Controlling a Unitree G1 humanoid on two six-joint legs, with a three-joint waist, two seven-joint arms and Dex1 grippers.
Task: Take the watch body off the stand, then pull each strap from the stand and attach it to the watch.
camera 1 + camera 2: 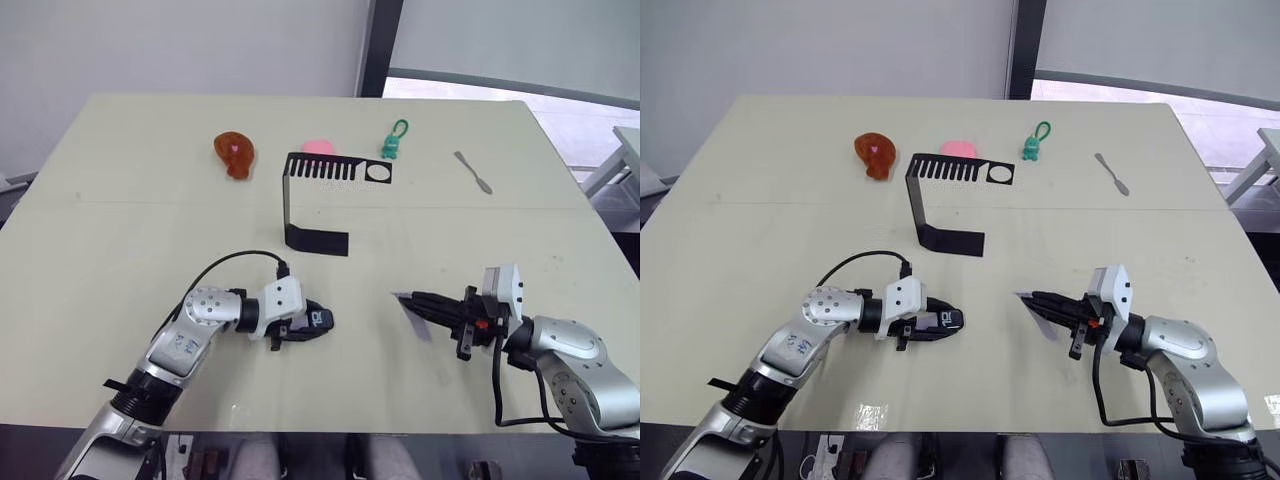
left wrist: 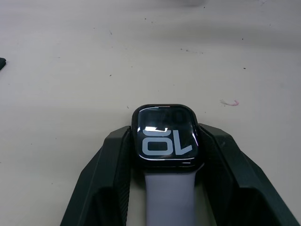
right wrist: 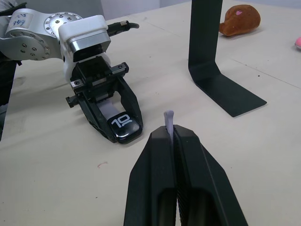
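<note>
My left gripper (image 1: 316, 320) is shut on the watch body (image 2: 165, 137), a black case with pale digits on its screen. One lavender strap (image 2: 169, 200) runs from the case back between the fingers (image 2: 106, 183). The case rests low over the table, near the front. My right gripper (image 3: 171, 136) is shut on the second strap (image 3: 168, 121), whose pale tip sticks out past the fingertips and points at the watch body (image 3: 123, 122) a short way off. The black stand (image 1: 287, 205) is upright behind them with its slotted top bare.
Along the back of the table (image 1: 120, 230) lie a brown lump (image 1: 235, 153), a pink object (image 1: 318, 147), a green keychain figure (image 1: 392, 140) and a grey metal tool (image 1: 473, 172) at the right. The table's front edge runs just below both grippers.
</note>
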